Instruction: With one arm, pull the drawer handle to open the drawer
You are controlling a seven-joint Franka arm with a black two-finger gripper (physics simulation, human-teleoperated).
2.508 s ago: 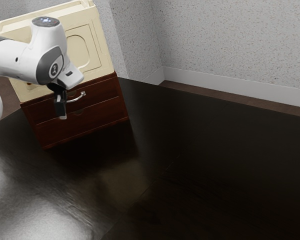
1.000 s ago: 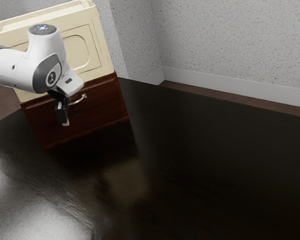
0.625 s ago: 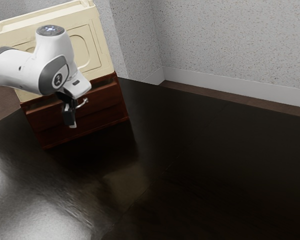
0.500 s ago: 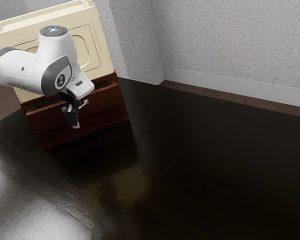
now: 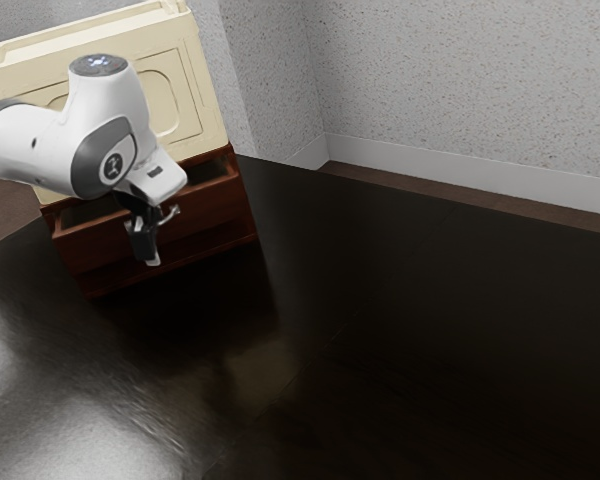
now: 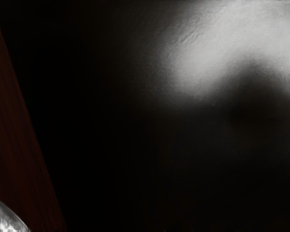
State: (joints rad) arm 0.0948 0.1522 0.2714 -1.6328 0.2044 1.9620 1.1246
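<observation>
"Supporting surface?"

"A tabletop (image 5: 430,330), black and glossy, extending from the near side to a slanting far edge."

"Condition of the finish?"

"Bright sheen at the exterior view's near left, a dim brownish reflection left of the middle, darker toward the exterior view's right."

"Items resting directly on it?"

"A cabinet (image 5: 205,120), cream above and red-brown below. It stands at the exterior view's far left, base touching the tabletop."

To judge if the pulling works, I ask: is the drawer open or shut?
Partly open: the drawer front stands out below the cream cabinet part, with a gap behind its top edge.
</observation>
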